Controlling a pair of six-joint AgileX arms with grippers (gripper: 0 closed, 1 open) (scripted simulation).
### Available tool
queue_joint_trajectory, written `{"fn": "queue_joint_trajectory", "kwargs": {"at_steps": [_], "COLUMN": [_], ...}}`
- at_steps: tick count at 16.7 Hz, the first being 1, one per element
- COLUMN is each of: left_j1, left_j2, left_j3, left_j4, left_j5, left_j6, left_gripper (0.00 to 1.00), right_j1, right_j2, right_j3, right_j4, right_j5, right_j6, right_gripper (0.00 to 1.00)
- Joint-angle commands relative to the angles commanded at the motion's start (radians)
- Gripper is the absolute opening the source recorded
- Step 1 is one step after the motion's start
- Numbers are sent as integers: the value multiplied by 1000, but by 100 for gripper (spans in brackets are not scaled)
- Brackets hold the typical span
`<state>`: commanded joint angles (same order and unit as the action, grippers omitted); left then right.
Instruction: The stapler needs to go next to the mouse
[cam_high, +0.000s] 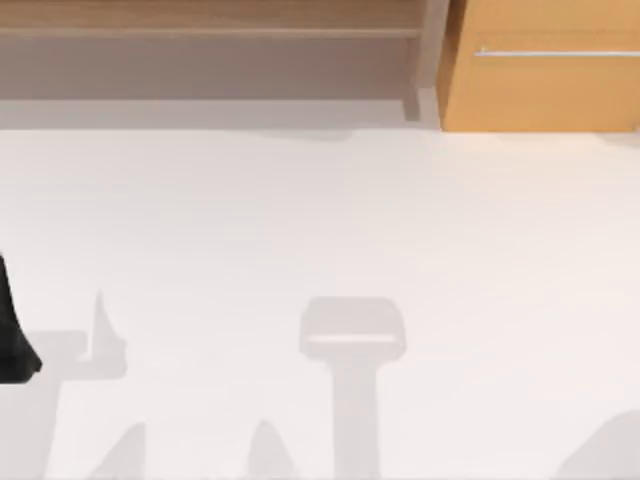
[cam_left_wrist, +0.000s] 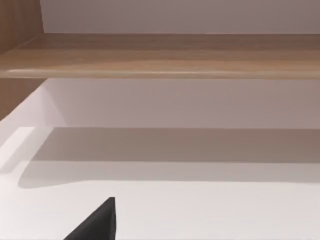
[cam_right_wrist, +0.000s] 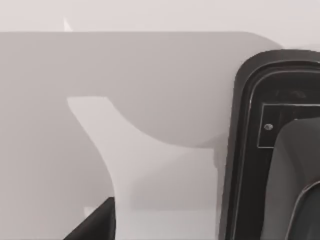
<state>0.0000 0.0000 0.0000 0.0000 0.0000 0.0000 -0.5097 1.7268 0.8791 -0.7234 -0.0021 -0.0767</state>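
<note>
Peeking past a dark sliver of the left gripper (cam_left_wrist: 95, 225), grip impossible to tell, across the white desk (cam_left_wrist: 200, 210) toward a wooden shelf (cam_left_wrist: 160, 55). Resting the left arm (cam_high: 12, 340) at the desk's left edge. Hovering the right gripper (cam_right_wrist: 95, 222), grip likewise unreadable, near a black rounded housing (cam_right_wrist: 260, 150).

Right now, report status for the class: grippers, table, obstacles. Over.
Left arm parked at left edge of white table. Left gripper's finger faces wooden shelf. Right gripper's finger beside black housing.
</note>
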Motion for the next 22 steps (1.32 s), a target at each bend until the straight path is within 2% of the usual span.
{"fn": "queue_joint_trajectory", "kwargs": {"at_steps": [13, 22], "left_j1": [0, 0], "left_j2": [0, 0], "left_j3": [0, 0], "left_j4": [0, 0], "left_j5": [0, 0], "left_j6": [0, 0], "left_gripper": [100, 100], "right_j1": [0, 0], "right_j2": [0, -1], "right_j3": [0, 1], "right_j4": [0, 0], "right_j5": [0, 0], "right_j6": [0, 1], "right_gripper": [2, 0]}}
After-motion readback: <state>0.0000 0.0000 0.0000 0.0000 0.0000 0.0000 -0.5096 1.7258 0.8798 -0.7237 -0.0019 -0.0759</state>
